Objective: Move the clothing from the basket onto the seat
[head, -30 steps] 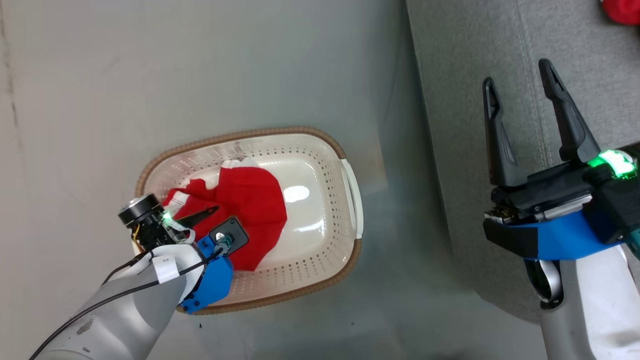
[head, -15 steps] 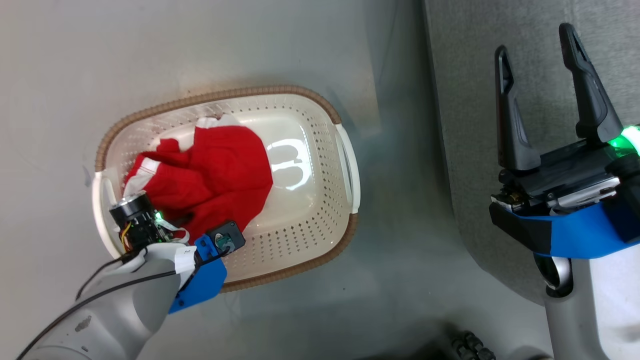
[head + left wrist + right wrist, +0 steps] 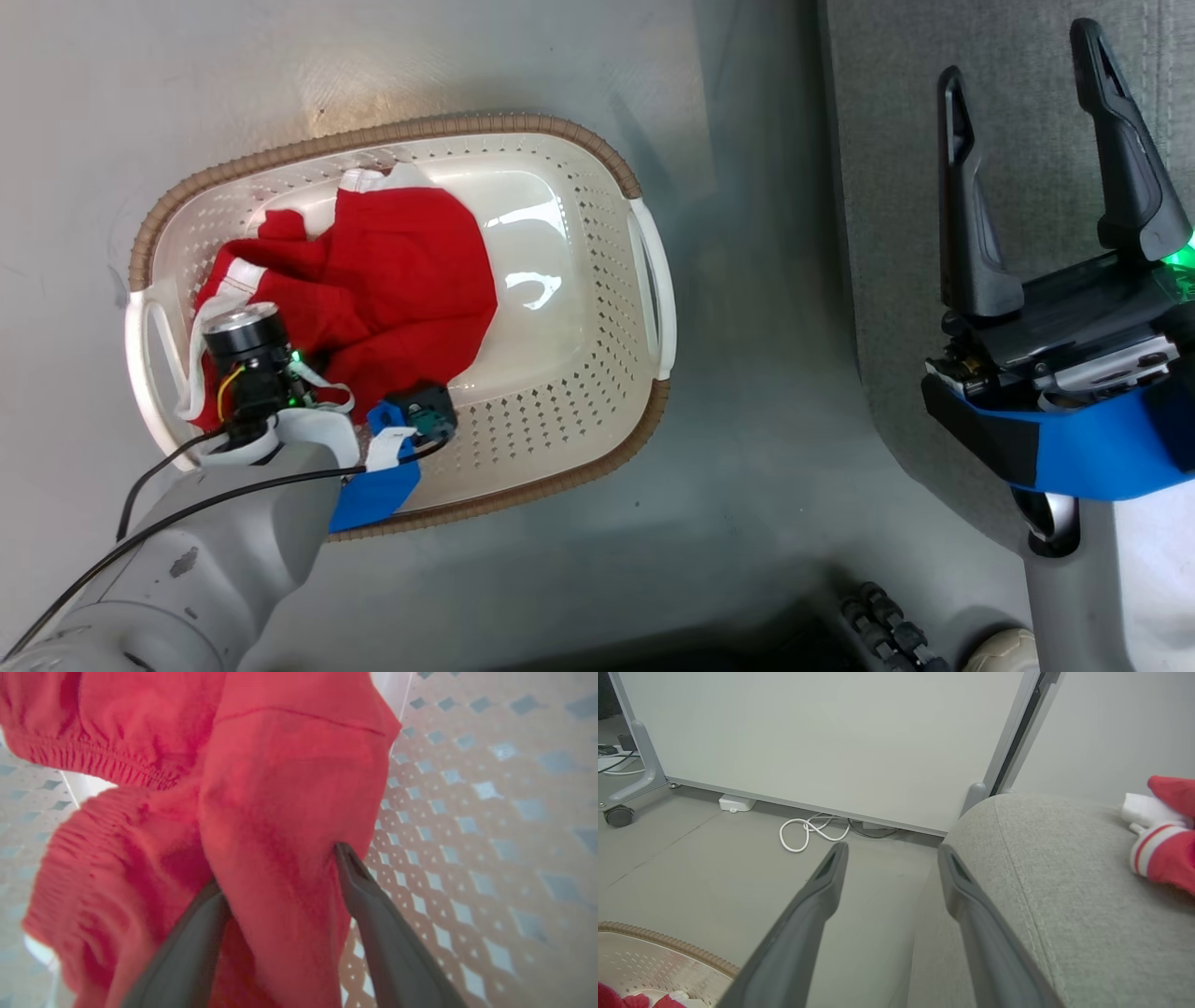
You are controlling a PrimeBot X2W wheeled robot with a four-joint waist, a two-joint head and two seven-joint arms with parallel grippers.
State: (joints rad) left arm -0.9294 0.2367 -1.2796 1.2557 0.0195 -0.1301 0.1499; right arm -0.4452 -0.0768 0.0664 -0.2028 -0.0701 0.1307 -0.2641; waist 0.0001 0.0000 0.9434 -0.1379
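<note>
The clothing [image 3: 392, 280] left to move lies crumpled in the left half of the basket [image 3: 579, 373], in the left centre of the head view. Its long axis runs roughly along the basket's length, tilted from lower left to upper right. A white-trimmed end points toward the basket's left handle and the broad red part toward the bare middle. It is too bunched to tell for sure which end is which. In the left wrist view a gathered elastic edge sits at the upper left.

The left gripper [image 3: 280, 870] is down inside the basket with its fingers spread, and a raised fold of the red clothing [image 3: 280, 788] stands between them, not yet pinched. So the step in hand is the grasp. The next move probably calls for closing on that fold, lifting clear of the rim, then carrying it right to the seat [image 3: 887, 233].

The right gripper [image 3: 1019, 56] hangs spread and empty over the seat's edge at the right of the frame. The right wrist view shows another red garment [image 3: 1164, 858] already on the seat [image 3: 1041, 882], at far right.
</note>
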